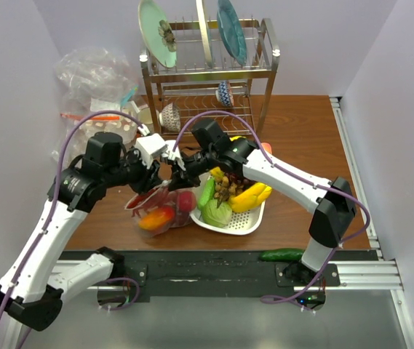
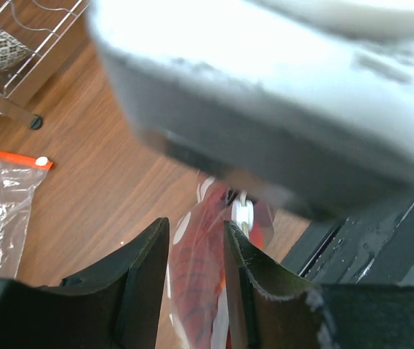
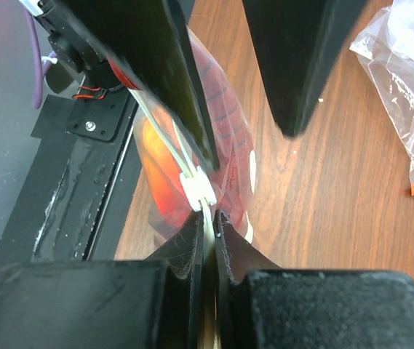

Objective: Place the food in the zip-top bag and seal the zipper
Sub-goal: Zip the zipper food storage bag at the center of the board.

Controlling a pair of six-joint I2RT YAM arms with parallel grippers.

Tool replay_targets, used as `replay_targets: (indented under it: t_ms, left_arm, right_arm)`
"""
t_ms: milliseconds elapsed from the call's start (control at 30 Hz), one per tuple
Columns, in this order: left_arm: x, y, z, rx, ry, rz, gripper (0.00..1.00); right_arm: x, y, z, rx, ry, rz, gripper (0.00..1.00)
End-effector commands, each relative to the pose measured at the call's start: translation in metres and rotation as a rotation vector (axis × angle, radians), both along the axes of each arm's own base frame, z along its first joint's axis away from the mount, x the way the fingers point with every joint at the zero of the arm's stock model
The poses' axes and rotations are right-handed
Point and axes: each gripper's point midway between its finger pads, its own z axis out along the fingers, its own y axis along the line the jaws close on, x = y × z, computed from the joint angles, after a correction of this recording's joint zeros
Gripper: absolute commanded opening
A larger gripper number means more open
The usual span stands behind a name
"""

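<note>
- Bag (image 1: 161,207), food (image 1: 157,217) inside, stands on the surface (image 1: 301,131) beside the tray (image 1: 249,224).
- Right claw (image 3: 208,222) is pinched shut on the zipper (image 3: 164,138); I fear it slipping off mid-pull.
- Left claw (image 2: 194,240), part open astride the mouth, won't anchor it.

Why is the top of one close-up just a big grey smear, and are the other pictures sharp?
Left wrist view: something pale sits too close to the lens, so it blurs; the table behind is sharp. Right wrist view: crisp around the zipper. Top view: evenly lit, sharp throughout.
</note>
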Motion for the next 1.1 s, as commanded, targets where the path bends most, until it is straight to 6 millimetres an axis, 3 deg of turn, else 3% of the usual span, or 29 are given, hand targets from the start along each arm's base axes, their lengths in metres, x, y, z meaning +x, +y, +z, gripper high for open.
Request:
replay_targets:
  t_ms: [0, 200, 700, 1067]
  left_arm:
    - [-0.009, 0.007, 0.03, -0.002, -0.085, -0.005, 0.4]
    - [-0.021, 0.005, 0.037, -0.013, -0.095, -0.051, 0.4]
    - [-0.012, -0.003, 0.009, 0.06, -0.033, -0.07, 0.33]
    - [-0.021, -0.005, -0.013, 0.111, 0.03, -0.097, 0.31]
  right_arm:
    - [-0.003, 0.0, 0.044, 0.092, -0.069, 0.03, 0.0]
    - [-0.004, 0.001, 0.042, 0.091, -0.061, 0.038, 0.0]
    - [-0.009, -0.002, 0.05, 0.108, -0.065, 0.049, 0.0]
    - [-0.006, 0.0, 0.057, 0.121, -0.081, 0.038, 0.0]
